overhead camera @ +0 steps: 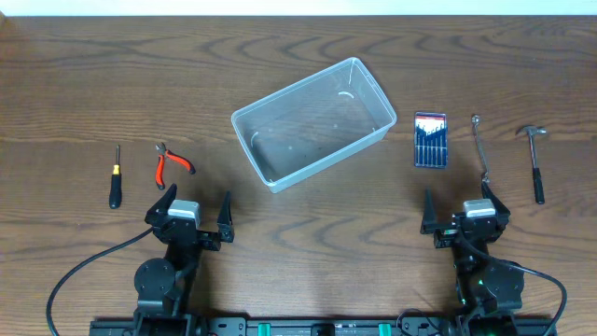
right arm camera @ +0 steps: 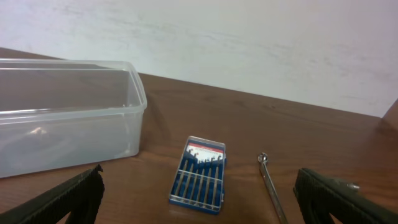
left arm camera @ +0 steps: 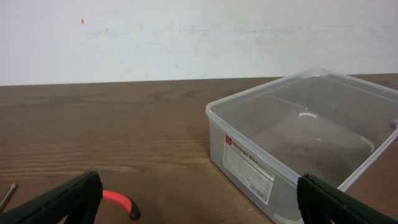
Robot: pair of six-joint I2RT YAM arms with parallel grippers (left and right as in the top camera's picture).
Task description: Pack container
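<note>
Spreading wide, the two black fingers [left arm camera: 57,200] of the left gripper [overhead camera: 200,193] stand well apart and hold nothing, their tips aimed toward the far edge of the wooden table [overhead camera: 84,75]. The right gripper [overhead camera: 458,198] is set the same way, its fingers [right arm camera: 59,198] parted and bare. Both grippers sit close to the near edge, the left one toward the near-left corner and the right one toward the near-right corner.

Just beyond the left gripper lie the red-handled pliers [overhead camera: 171,164], jaws pointing toward the far edge. A small screwdriver [overhead camera: 115,177] with a black handle lies beside them, closer to the left edge.

Beyond the right gripper a blue case [overhead camera: 430,140] of small screwdrivers lies flat. A slim metal tool [overhead camera: 481,147] lies next to it on the right-edge side. A hammer [overhead camera: 535,161] lies nearest the right edge, its head toward the far edge. The three are near one another but not touching.

The container [overhead camera: 312,126] stands upright in the middle of the tabletop, between the two groups of tools and apart from both. It is turned diagonally, its open top up. The left wrist view shows a white label on its nearer short wall.
</note>
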